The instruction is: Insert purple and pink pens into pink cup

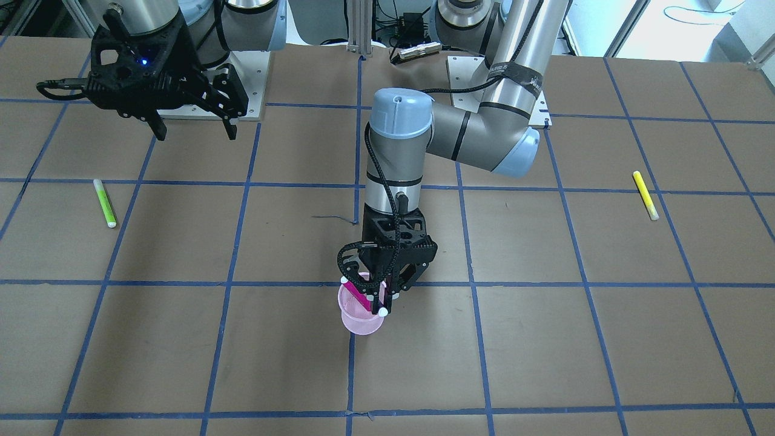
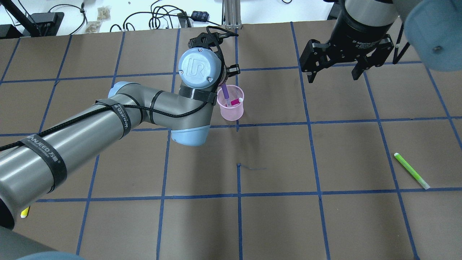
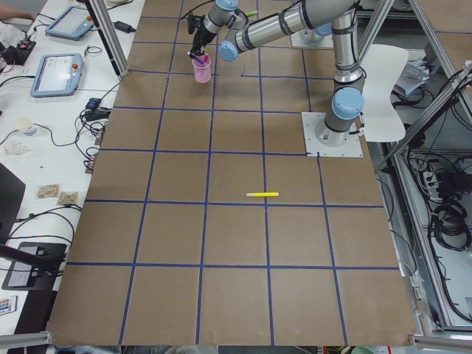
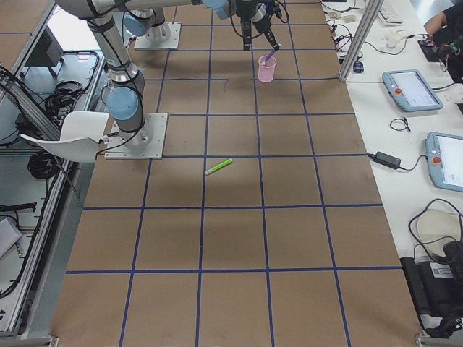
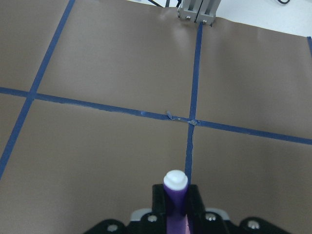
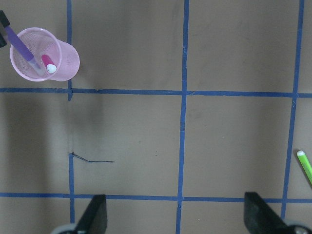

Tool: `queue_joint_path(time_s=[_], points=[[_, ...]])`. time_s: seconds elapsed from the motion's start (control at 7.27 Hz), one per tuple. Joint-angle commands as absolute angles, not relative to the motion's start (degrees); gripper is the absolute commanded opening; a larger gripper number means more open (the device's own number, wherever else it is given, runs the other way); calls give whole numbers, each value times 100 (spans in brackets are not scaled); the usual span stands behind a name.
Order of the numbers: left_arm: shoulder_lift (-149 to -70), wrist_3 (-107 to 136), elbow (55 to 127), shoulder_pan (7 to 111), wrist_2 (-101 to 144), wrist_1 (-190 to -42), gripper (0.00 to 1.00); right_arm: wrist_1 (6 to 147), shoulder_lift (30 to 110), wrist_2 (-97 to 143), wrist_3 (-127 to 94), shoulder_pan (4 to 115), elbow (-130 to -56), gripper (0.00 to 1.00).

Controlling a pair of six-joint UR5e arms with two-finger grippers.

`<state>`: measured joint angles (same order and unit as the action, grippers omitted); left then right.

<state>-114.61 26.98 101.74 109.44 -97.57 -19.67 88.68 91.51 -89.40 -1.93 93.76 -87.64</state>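
Pink cup (image 2: pixel 231 113): translucent plastic, upright near the middle of the tabletop (image 2: pixel 274 216), just beside a crossing of the blue tape lines (image 2: pixel 237 125); two pens inside.
Pink pen (image 2: pixel 235 102): wholly within the pink cup, leaning on its wall, white end up near the rim.
Purple pen (image 6: pixel 22 48): lower end just inside the pink cup next to the pink pen; upper part slanting out over the rim towards the left claw. White cap on top in the left wrist view. Probably well above the cup's floor, though hard to make out through the plastic.
Left claw (image 1: pixel 370 298): pointing down right above the pink cup, fingers (image 5: pixel 194 197) pressed on either side of the purple pen's upper part, pinching it.
Right claw (image 2: pixel 332 76): spread wide, holding nothing, raised over the tabletop on the robot's right, well apart from the pink cup.
Green pen (image 2: pixel 411 176): flat on the tabletop on the robot's right side, far from the pink cup and from both claws.
Yellow pen (image 1: pixel 645 195): flat on the tabletop on the robot's left side, likewise well apart from everything else.
Tabletop: brown paper cover, marked into squares by the blue tape lines.
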Motion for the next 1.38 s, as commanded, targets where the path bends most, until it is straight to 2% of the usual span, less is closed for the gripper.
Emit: queue_joint_path(time_s=[0.0,0.14,0.55,1.24], points=[[-11470,2672,10160,10942,-9756,-1907,78,8903,9149,-8938,-185,9378,-8763,100],[-11452,2602,10151,10890,-9738,-1899,100,8912,9149,-8938,-193,9378,-8763,100],[-11260,2593,9933,10611,-9459,-2238,100,8921,9149,-8930,-193,9387,-8763,100],[-10435,672,8536,9311,-8877,-7355,100,9202,9009,-8956,-158,9387,-8719,100]])
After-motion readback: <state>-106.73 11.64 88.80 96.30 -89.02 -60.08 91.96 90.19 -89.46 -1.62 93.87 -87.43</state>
